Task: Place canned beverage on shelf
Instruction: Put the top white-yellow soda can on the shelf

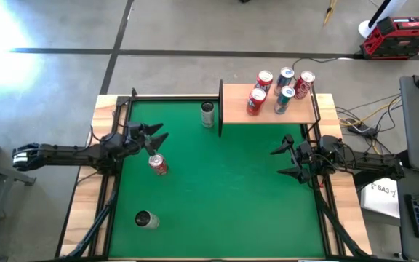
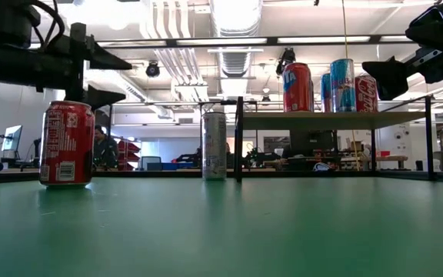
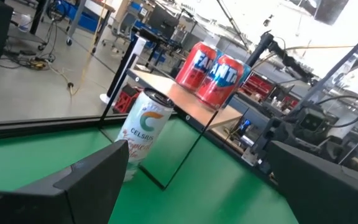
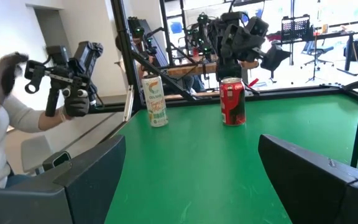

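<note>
A red can [image 1: 158,164] stands upright on its base on the green mat, left of centre; it also shows in the low view [image 2: 66,144] and the right wrist view [image 4: 232,101]. My left gripper [image 1: 158,140] is open just above it and slightly to its far side, touching nothing. A slim silver Celsius can [image 1: 208,114] stands beside the shelf's left rail; it also shows in the left wrist view [image 3: 145,134]. The shelf [image 1: 238,115], a raised light-wood board with black rails at the far right, carries several upright cans [image 1: 278,91]. My right gripper [image 1: 276,161] is open and empty at the mat's right side.
Another can [image 1: 145,220] sits on the mat near the front left. A black frame [image 1: 115,109] rims the mat. A person's gloved hands holding a controller [image 4: 61,78] show beyond the table's front side. Open mat lies in the middle and front right.
</note>
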Controlling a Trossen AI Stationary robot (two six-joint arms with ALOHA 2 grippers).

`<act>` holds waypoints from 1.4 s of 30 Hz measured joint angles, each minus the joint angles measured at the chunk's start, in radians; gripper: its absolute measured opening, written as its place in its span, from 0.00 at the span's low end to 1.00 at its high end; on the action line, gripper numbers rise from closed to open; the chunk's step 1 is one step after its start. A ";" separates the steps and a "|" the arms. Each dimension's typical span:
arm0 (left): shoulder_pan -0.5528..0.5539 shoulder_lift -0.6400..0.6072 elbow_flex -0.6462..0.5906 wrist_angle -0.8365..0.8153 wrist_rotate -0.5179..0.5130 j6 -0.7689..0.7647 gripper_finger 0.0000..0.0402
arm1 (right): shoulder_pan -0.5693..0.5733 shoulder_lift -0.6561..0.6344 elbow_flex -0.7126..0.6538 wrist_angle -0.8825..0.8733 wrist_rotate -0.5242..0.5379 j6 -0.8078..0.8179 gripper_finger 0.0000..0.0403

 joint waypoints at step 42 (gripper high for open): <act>0.000 0.091 0.000 -0.020 -0.120 -0.038 0.92 | 0.000 0.000 0.000 0.000 0.000 0.000 0.89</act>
